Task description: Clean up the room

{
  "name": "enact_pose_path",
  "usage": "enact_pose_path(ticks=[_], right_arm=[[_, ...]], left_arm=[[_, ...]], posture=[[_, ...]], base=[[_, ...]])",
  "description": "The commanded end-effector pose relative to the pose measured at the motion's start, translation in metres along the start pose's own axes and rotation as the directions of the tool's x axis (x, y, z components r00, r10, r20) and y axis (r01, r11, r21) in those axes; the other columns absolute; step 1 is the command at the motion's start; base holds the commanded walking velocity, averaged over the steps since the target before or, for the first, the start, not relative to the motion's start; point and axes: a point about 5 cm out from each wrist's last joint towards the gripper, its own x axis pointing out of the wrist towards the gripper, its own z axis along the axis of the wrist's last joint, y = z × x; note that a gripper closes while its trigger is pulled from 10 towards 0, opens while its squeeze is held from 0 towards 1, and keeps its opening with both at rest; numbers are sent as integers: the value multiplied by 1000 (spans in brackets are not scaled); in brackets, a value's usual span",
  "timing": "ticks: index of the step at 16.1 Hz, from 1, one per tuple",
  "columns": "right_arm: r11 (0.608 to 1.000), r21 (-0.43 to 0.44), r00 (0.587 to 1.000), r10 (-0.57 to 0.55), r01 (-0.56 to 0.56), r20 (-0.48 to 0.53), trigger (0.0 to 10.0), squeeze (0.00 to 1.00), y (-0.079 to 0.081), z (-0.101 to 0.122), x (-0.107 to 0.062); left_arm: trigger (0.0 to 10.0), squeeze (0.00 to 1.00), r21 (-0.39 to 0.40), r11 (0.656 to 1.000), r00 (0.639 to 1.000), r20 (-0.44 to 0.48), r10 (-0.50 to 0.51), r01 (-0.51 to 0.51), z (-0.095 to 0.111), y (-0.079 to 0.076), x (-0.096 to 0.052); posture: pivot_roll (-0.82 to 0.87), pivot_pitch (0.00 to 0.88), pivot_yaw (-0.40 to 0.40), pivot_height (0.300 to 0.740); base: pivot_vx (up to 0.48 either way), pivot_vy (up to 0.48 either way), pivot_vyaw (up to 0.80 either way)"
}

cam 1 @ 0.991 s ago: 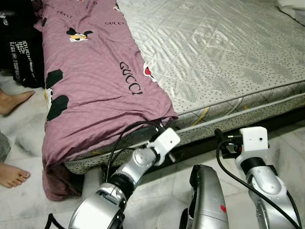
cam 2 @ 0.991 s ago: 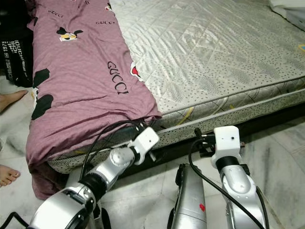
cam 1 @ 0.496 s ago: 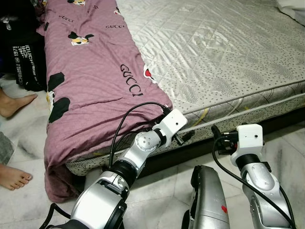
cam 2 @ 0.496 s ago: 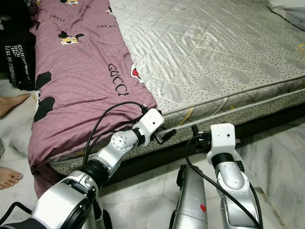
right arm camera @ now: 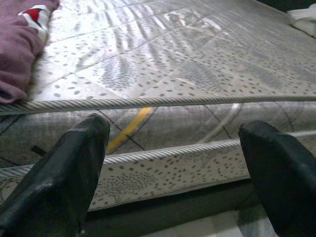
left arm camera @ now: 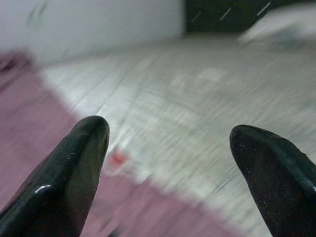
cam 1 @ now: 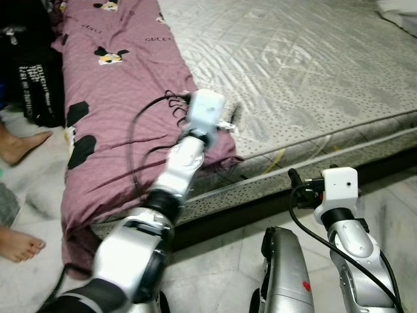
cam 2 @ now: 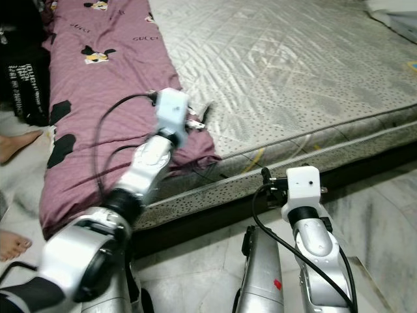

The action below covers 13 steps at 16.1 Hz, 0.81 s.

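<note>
Left claw [left arm camera: 168, 148] spread wide above purple "GUCCI" sheet [cam 1: 117, 130] on mattress [cam 1: 313, 72], right claw [right arm camera: 173, 163] wide at its edge

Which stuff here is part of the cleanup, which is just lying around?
Job:
purple blanket
mattress
left gripper, open, over the blanket's edge
right gripper, open, by the mattress side

Lying about:
black bag
white cloth
person's feet

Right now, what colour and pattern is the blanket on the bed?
The blanket is mauve pink with black lettering and cartoon patches, clearest in the left eye view.
</note>
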Motion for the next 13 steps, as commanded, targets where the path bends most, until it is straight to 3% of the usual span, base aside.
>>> enact_pose_path(ticks=[1, 2, 3, 6, 7, 8, 10, 13], right_arm=[[1000, 0, 1000, -9, 9, -10, 10000, 0, -1, -3, -1], [1000, 1, 1000, -8, 8, -12, 10000, 0, -1, -3, -1], [1000, 1, 1000, -6, 6, -14, 10000, 0, -1, -3, 0], [1000, -3, 1000, 0, 0, -11, 10000, 0, 0, -2, 1], [1000, -3, 1000, -1, 1, -10, 10000, 0, 0, -2, 1], [1000, 0, 1000, -2, 2, -6, 10000, 0, 1, -1, 2], [1000, 2, 1000, -2, 2, 2, 10000, 0, 3, 1, 2], [1000, 17, 1000, -3, 3, 30, 10000, 0, 8, 6, 5]], left_arm=[[10000, 0, 0, 999, 983, -176, 52, -53, -34, 16, -12], [10000, 0, 19, 1000, 949, -313, 17, -12, -57, 16, -22], [10000, 0, 19, 999, 892, -452, -18, 30, -81, 13, -36], [10000, 0, -23, 985, 833, -530, -156, 170, -100, -11, -50], [10000, 0, 5, 974, 812, -553, -187, 227, -104, -18, -54], [10000, 0, -49, 977, 799, -567, -199, 209, -108, -26, -57], [10000, 0, -80, 980, 822, -535, -197, 182, -101, -29, -51], [10000, 0, -77, 989, 917, -371, -148, 128, -68, -20, -27]], posture=[[-158, 44, 13, 474], [-158, 44, 12, 474], [-158, 44, 12, 474], [-162, 50, 6, 474], [-164, 49, 8, 474], [-170, 47, 14, 474], [-172, 47, 18, 474], [-153, 37, 29, 474]], base=[[0, 0, 0], [0, 0, 0], [0, 0, 0], [0, 0, 0], [0, 0, 0], [0, 0, 0], [0, 0, 0], [0, 0, 0]])
